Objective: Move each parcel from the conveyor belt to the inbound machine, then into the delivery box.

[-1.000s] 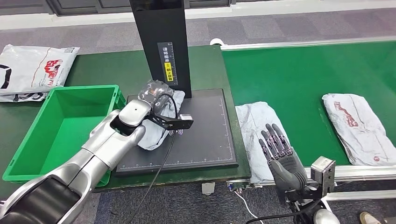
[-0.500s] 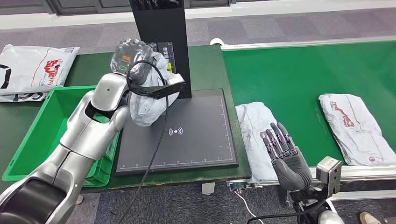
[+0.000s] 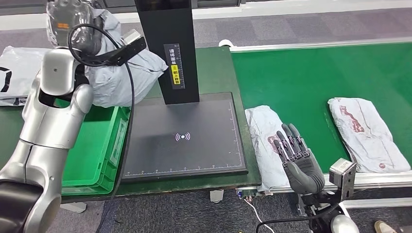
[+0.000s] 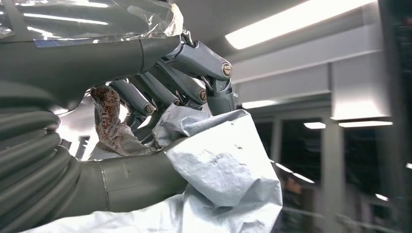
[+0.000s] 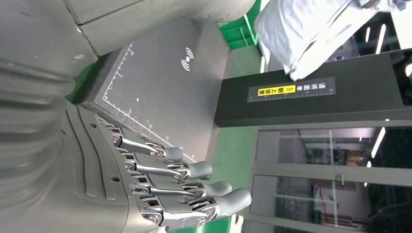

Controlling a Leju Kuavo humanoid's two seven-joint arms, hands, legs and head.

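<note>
Up high, the left hand [image 3: 77, 29] grips a grey plastic-wrapped parcel [image 3: 124, 73], which hangs from its fingers above the far edge of the green delivery box [image 3: 99, 145] and just beside the black column [image 3: 167, 48] of the inbound machine. From the left wrist camera, the fingers [image 4: 194, 73] curl over a crumpled fold of the grey parcel [image 4: 218, 170], with the thumb pressed in beneath it, so the grasp is firm and full.

Below and to the right of that hand lies the machine's dark scanning plate [image 3: 194, 136], bare, with a white wireless mark at its middle; the same plate [image 5: 155, 92] appears in the right wrist view, with the held parcel [image 5: 311, 29] hanging beyond it.

Meanwhile the right hand [image 3: 296, 155] is spread wide and holds nothing, its fingers straight and apart, hovering over the near edge of the green conveyor belt [image 3: 311, 82]. Directly under and beside its fingertips lies a second grey parcel [image 3: 265, 141], flat on the belt next to the plate. Further to the right of that hand rests a third parcel [image 3: 367, 133], pale with red print, well apart from the fingers. Beyond the left hand, on the dark green table, lies a white printed bag [image 3: 14, 73].
</note>
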